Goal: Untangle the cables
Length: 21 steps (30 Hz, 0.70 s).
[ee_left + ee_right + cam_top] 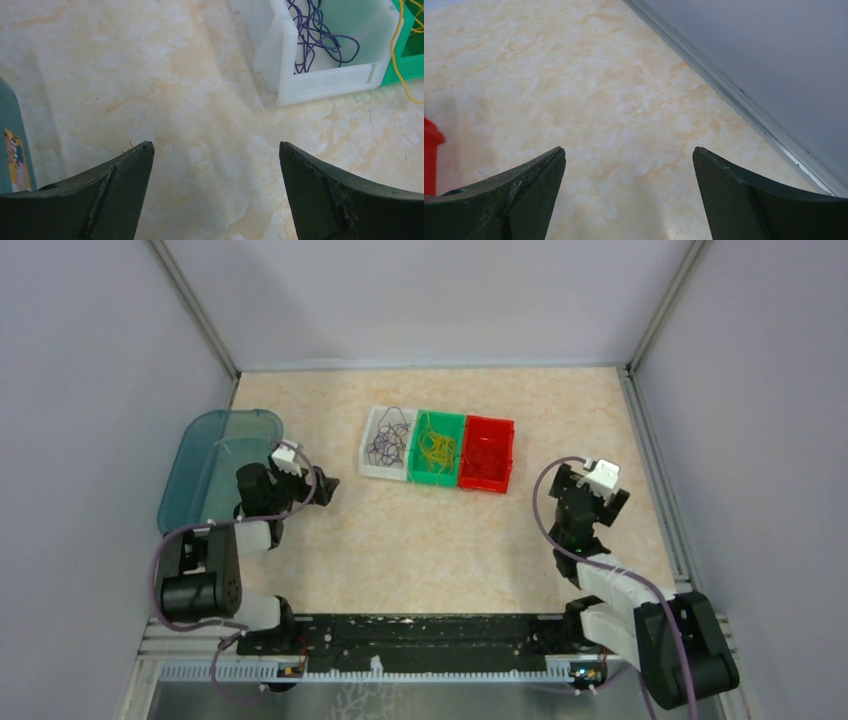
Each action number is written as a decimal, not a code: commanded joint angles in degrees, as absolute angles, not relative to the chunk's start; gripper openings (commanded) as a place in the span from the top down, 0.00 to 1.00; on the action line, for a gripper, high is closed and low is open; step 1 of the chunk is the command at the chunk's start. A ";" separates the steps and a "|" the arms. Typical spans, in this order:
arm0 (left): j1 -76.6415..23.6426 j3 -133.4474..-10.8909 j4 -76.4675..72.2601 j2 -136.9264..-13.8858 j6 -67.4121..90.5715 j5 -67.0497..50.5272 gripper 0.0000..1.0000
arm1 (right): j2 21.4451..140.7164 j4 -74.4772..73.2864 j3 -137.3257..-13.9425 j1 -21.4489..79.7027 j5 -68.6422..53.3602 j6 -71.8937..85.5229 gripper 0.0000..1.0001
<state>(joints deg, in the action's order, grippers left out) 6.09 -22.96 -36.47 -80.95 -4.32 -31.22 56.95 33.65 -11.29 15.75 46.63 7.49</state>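
Left gripper (215, 150) was released, jaws spread wide, nothing between them, hovering over bare table (420, 550) just left of the bins. No cable was near its fingers.

The cables sat in three bins in a touching row at mid-table. White bin (371, 445), leftmost: a loose bundle of dark purple-looking cables (320, 35), looped over each other. Green bin (412, 455), middle: yellow cables (437, 447), also looped. One yellow strand (400, 70) hung out over the green bin's wall toward the table, as the left wrist view showed. Red bin (486, 480), rightmost: contents too hard to tell against the red plastic.

Right gripper (629, 152) was also released, jaws wide and empty, over bare table well right of the red bin, facing the right wall.

Judged progress: colours looked separated by bin and no cable lay loose on the tabletop, so the sorting looked done or nearly so. Possibly left: tucking in the overhanging yellow strand. The bundles inside each bin looked coiled, not straightened.

Other things: a teal translucent tray (215, 465) lay at the far left, beside the left arm, close enough to crowd its elbow. A metal rail (744, 107) ran along the right wall's foot, near the right gripper. Nothing lay between either gripper and the bins.
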 commanded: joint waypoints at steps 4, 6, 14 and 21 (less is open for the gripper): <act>5.75 -12.60 -67.08 -83.21 -4.50 -27.59 0.00 | 66.06 55.38 -9.19 10.69 45.70 7.73 0.01; 5.68 -8.48 -77.35 -85.60 -4.25 -26.84 0.00 | 69.38 60.13 -8.20 9.76 44.58 7.73 0.01; 5.28 -10.94 -77.87 -89.59 -3.07 -23.11 0.00 | 81.35 74.33 -7.03 8.58 24.62 -0.60 0.01; -0.31 -14.29 -70.29 -90.14 -6.03 -12.49 0.00 | 83.09 70.22 -10.24 5.56 22.36 2.31 0.01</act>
<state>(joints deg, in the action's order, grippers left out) 0.58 -15.09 -72.55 -90.83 -4.99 -16.99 83.66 68.27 -7.66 7.57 27.20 1.26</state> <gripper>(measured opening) 0.998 0.990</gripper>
